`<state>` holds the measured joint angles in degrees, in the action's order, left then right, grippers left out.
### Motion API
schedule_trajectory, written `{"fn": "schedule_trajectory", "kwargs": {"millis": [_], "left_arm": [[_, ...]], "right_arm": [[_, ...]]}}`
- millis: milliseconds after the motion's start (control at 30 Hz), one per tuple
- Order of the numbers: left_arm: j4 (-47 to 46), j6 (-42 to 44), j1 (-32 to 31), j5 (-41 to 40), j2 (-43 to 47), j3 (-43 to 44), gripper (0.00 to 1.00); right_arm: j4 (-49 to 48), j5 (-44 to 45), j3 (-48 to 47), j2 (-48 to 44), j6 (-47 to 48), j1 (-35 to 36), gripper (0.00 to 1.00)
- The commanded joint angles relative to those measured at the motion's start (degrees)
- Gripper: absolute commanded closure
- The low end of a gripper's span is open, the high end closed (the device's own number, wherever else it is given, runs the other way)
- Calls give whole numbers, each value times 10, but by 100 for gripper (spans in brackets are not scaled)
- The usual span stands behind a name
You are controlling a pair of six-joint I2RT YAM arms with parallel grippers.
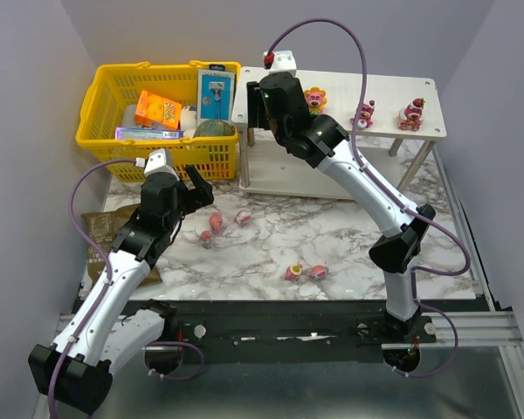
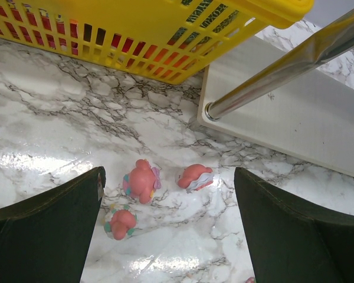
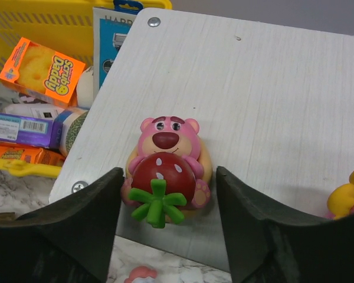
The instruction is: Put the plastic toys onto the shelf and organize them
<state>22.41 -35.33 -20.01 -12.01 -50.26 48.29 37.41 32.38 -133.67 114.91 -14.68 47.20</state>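
**Q:** What could go wrong from here?

**A:** Two risks.
(a) The R pincer (image 3: pixel 168 172) brackets the strawberry bear (image 3: pixel 167 138). The bear stands on the shelf (image 1: pixel 384 92) top tier, at the end beside the yellow basket (image 1: pixel 105 96) and close to the shelf's front edge. If a finger (image 3: pixel 76 230) drags on pull-back, the bear probably tips or slides off that edge.
(b) The L pincer (image 2: pixel 168 172) hangs over three toys lying close together on the tabletop (image 2: pixel 59 118), just in front of the shelf's lower tier. They are a pink bear (image 2: pixel 140 181), a shell-like piece (image 2: pixel 194 177) and a smaller figure (image 2: pixel 123 223). Closing on one may knock its neighbours, and glossy rounded bodies could squirt out. The shelf leg (image 2: pixel 283 65) is near, so a wide approach risks a bump.

**Q:** Pincer states?

**A:** R: part open, approx. bear-width, fingers hugging both flanks. One side looks in contact, the other shows a sliver of gap. Gripping or letting go: letting go. L: spread wide, empty, touching nothing.

**Q:** Where are the other toys?

**A:** On the shelf top, further from the basket end, stand a flower-petal toy (image 1: pixel 315 99) and two pink figures (image 1: pixel 364 112). Two loose toys (image 1: pixel 293 272) lie on the tabletop, well in front of the shelf. Judged approx. half done.
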Motion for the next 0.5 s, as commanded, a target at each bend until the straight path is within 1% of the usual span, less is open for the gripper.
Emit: {"fn": "schedule_trajectory", "kwargs": {"millis": [0, 267, 300, 333, 467], "left_arm": [[-4, 2, -1, -13, 8, -7, 1], [-4, 3, -1, -17, 10, -6, 1], [-4, 3, -1, -16, 10, -5, 1], [-4, 3, -1, -16, 10, -4, 1], [-4, 4, -1, -15, 10, -3, 1]], "right_arm": [[60, -4, 10, 15, 1, 7, 24], [46, -38, -21, -9, 18, 7, 11], [38, -40, -21, -15, 20, 7, 8], [36, -45, -23, -27, 23, 8, 0], [28, -55, -36, -52, 38, 7, 0]]}}
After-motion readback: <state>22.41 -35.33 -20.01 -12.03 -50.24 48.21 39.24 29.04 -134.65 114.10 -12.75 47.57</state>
